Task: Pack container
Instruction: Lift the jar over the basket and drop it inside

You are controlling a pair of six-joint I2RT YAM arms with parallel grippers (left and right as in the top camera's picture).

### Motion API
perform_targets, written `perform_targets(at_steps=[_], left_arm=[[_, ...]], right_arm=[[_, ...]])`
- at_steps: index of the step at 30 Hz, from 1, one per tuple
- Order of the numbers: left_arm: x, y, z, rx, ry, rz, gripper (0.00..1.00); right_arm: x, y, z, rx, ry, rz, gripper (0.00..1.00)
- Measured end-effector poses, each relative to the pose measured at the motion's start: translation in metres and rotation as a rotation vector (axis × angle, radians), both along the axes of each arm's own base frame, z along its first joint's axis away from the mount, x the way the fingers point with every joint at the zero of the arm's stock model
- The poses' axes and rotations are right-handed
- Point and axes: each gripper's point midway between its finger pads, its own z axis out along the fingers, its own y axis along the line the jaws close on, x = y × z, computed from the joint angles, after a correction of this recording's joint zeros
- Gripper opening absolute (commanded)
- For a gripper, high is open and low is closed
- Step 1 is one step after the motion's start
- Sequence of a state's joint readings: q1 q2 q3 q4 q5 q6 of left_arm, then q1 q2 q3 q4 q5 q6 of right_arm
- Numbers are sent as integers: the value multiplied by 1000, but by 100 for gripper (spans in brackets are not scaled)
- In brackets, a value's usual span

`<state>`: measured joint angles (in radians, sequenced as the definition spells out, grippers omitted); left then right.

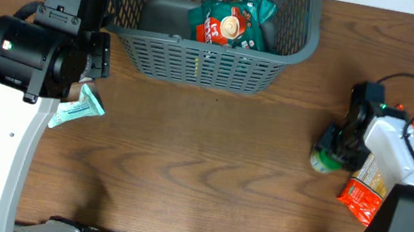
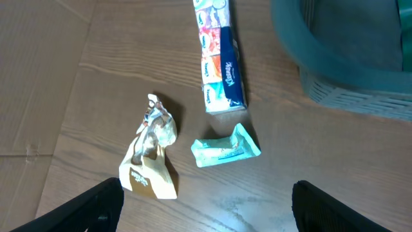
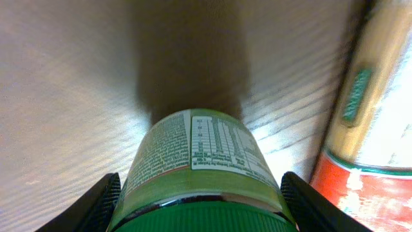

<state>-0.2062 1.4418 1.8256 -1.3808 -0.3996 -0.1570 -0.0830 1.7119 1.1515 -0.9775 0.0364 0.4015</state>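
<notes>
Green-lidded jar (image 3: 199, 154) sits between fingers of the right gripper (image 3: 199, 183) — clamped; left gripper (image 2: 207, 190) gapes empty. Lattice container (image 1: 199, 64) looks stiff, light — take its rim.

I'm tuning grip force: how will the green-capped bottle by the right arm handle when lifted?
The bottle looks rigid, so it probably won't crush. Its round body and glossy label could slip or twist in the right end effector. Set on its side, it would likely roll.
</notes>
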Motion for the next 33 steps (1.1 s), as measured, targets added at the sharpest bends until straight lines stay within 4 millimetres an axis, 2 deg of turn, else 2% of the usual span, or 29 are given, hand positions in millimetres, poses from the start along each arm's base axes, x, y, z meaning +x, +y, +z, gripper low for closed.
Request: perform_targets(at_steps=[3, 7, 12, 15, 18, 20, 23, 30, 33], left_arm=[[0, 0, 0, 0, 0, 0, 84], [0, 0, 0, 0, 0, 0, 84], [0, 0, 0, 0, 0, 0, 84], [0, 0, 0, 0, 0, 0, 84], [0, 0, 0, 0, 0, 0, 84], [0, 0, 0, 0, 0, 0, 84], [0, 0, 0, 0, 0, 0, 84], [0, 0, 0, 0, 0, 0, 84], [0, 0, 0, 0, 0, 0, 84]], right_arm=[[36, -4, 44, -16, -105, 21, 1], [86, -10, 130, -53, -309, 52, 1], [117, -11, 239, -109, -560, 125, 1], [127, 6, 290, -131, -697, 281, 1], [131, 39, 324, -149, -797, 463, 1], [130, 63, 336, -145, -835, 563, 1], [128, 99, 343, -111, -872, 691, 1], [130, 163, 349, -69, -946, 903, 1], [133, 189, 340, -66, -947, 1004, 1]])
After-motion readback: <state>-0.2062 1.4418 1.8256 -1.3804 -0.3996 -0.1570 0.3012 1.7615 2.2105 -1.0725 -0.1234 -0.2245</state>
